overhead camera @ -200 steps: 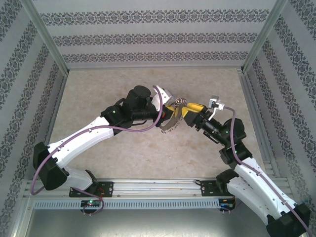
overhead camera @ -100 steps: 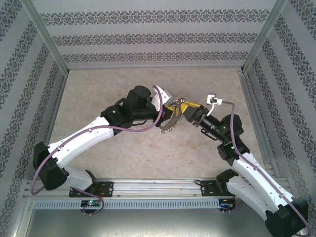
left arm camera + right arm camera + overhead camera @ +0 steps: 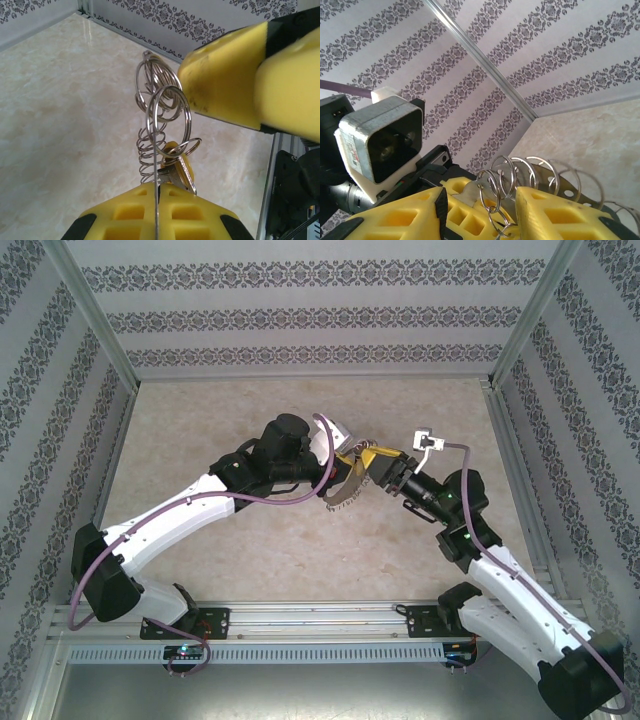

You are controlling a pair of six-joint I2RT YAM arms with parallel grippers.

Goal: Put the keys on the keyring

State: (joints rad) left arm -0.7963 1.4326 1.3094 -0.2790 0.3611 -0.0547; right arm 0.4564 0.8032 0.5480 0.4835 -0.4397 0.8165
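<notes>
Two grippers met above the middle of the worktop [image 3: 200, 420]. The left gripper [image 3: 156, 215] had its jaws pressed together on the thin curved plate carrying the coiled keyring [image 3: 150, 145], with a brass key [image 3: 181, 172] hanging just beside them. The right gripper [image 3: 480, 215] held its jaws partly apart with keyring loops between them; whether they gripped, I could not tell.

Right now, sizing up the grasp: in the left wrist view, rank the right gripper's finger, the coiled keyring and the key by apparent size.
1. right gripper's finger, though nearness to the camera may inflate it
2. coiled keyring
3. key
</notes>
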